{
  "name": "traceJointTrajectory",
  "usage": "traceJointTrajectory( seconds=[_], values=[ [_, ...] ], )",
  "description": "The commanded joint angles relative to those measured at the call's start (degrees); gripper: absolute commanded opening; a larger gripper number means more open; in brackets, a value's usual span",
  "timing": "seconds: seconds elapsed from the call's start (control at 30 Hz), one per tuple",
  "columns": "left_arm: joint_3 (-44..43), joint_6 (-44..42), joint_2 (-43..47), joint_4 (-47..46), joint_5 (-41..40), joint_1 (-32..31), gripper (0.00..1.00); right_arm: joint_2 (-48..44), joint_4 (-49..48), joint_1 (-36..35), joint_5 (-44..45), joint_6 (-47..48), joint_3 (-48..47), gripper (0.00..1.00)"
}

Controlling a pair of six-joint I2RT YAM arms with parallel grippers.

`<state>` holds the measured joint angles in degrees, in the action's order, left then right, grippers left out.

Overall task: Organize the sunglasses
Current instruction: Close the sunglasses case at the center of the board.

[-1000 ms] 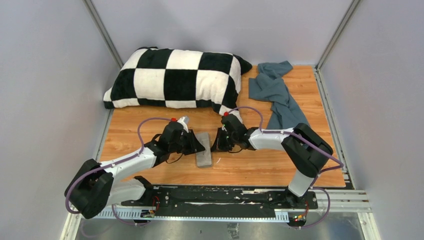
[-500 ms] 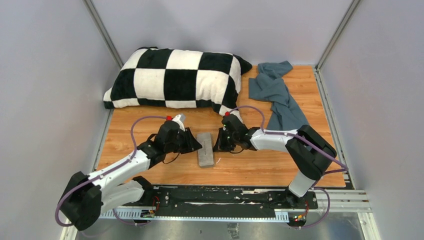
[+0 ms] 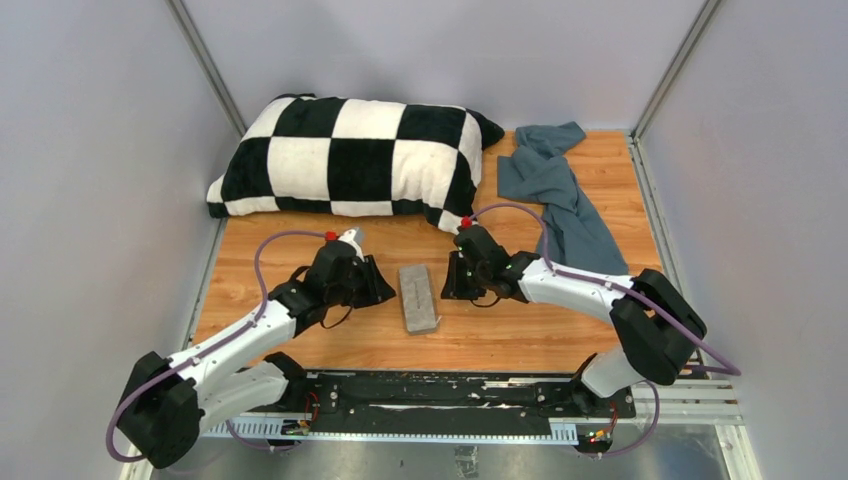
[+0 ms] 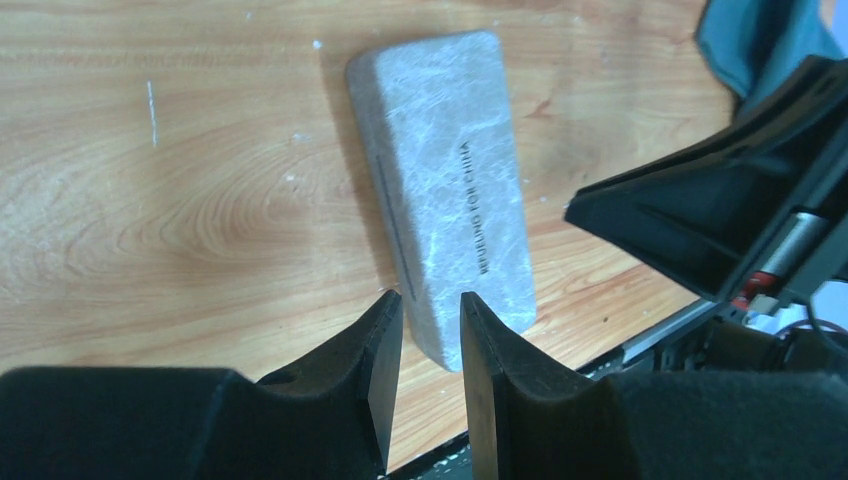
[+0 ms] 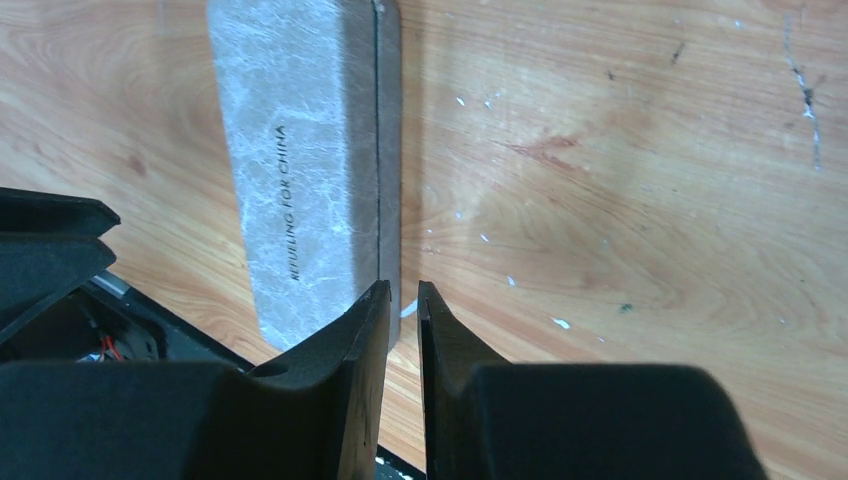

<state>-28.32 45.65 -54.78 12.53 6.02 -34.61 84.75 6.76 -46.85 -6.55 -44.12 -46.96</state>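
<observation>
Grey, marbled fabric covers the oblong glasses case [image 3: 419,297], which is laid flat and closed on the bare orange-brown wooden tabletop [image 3: 520,340], its long axis running roughly from near to far with a slight tilt. A line of small dark print is seen along its top, and a seam is seen along one long side in both wrist views. The case is flanked by the two arms. The left gripper [image 3: 388,292] is held just beside its left long side, and the right gripper [image 3: 447,290] just beside its right long side; neither is seen touching it. In the left wrist view the left gripper's fingers [image 4: 385,350] are drawn nearly together with only a narrow slit between them, and nothing is pinched; the near end of the case is seen beyond their tips. In the right wrist view the right gripper's fingers [image 5: 370,340] are likewise almost pressed together and nothing is held. The sunglasses are not to be made out in any view, and whether they are inside the case cannot be told. A large black-and-white chequered plush pillow [image 3: 350,155] is laid at the far left of the table, and a crumpled blue-grey cloth [image 3: 555,190] at the far right, both well apart from the case.
</observation>
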Motion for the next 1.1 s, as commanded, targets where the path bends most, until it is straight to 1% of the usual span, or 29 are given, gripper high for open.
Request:
traceJointTrajectory(
  seconds=[0.0, 0.17, 0.33, 0.4, 0.53, 0.63, 0.77, 0.87, 0.97, 1.07],
  values=[
    [2.0, 0.4, -2.5, -1.2, 0.7, 0.2, 0.34, -0.3, 4.3, -0.1, 2.1, 2.2, 0.8, 0.21],
    [2.4, 0.4, -8.1, -4.2, 3.1, 0.2, 0.33, 2.5, 3.4, -0.9, 0.0, 2.1, 0.1, 0.19],
    [1.9, 0.7, -13.6, -8.8, 5.4, -0.5, 0.33, 6.9, 2.8, -4.4, -0.6, 2.4, -3.6, 0.18],
    [0.9, 0.5, -15.5, -9.8, 5.8, -1.2, 0.33, 8.6, 2.8, -5.7, -1.1, 2.5, -4.9, 0.16],
    [-1.2, 0.0, -18.1, -10.7, 6.6, -2.8, 0.33, 8.3, 2.0, -7.9, -0.6, 4.1, -5.8, 0.15],
    [-2.2, -1.1, -17.8, -9.6, 6.2, -3.4, 0.33, 5.9, 2.9, -7.6, 1.9, 5.6, -4.6, 0.15],
    [-3.9, -3.3, -14.4, -3.7, 2.1, -3.4, 0.34, 2.3, 5.7, -4.9, 4.9, 6.6, -1.8, 0.15],
    [-4.5, -3.8, -11.1, -0.9, -0.5, -3.4, 0.35, 0.1, 6.6, -2.5, 4.9, 6.7, 0.5, 0.15],
    [-4.7, -3.8, -8.4, 0.0, -0.4, -3.4, 0.36, -2.2, 6.4, -1.7, 4.5, 7.0, 1.6, 0.16],
    [-4.5, -3.3, -7.2, -0.2, -0.1, -3.4, 0.36, -3.4, 4.2, -1.8, 1.6, 6.9, 1.4, 0.17]
  ],
)
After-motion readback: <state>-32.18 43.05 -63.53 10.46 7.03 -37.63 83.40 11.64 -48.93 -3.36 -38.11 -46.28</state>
